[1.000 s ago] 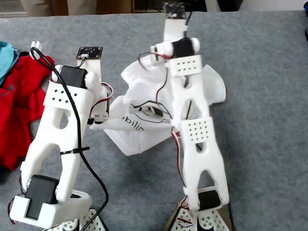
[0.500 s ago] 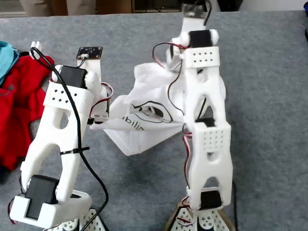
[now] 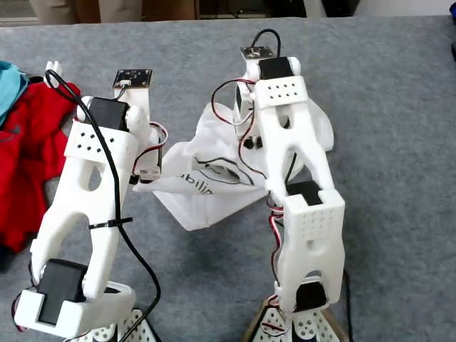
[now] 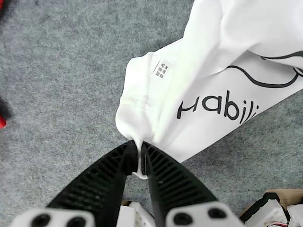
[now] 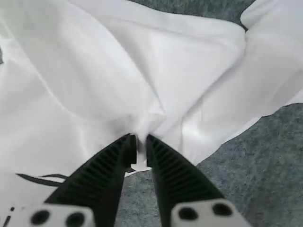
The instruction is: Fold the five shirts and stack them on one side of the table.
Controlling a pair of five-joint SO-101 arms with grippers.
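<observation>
A crumpled white shirt (image 3: pixel 206 174) with black lettering lies mid-table between the two arms. My left gripper (image 4: pixel 140 153) is shut on a pinch of the white shirt (image 4: pixel 222 71) at its collar edge, near the label. My right gripper (image 5: pixel 138 144) is slightly open and opening at a fold of the white shirt (image 5: pixel 142 71) on its far side, lifting the cloth into a ridge. In the high view the left gripper (image 3: pixel 146 171) sits at the shirt's left edge, and the right arm (image 3: pixel 285 128) stretches over the shirt. A red shirt (image 3: pixel 25 157) and a teal shirt (image 3: pixel 8 82) lie at the left edge.
The grey felt table (image 3: pixel 399 142) is bare to the right of the right arm and along the far side. Both arm bases (image 3: pixel 299 320) stand at the near edge. Loose cables run along each arm.
The right arm swung right and then back toward the middle, dragging its pinch of white shirt so the cloth bunched up. The left arm has kept still.
</observation>
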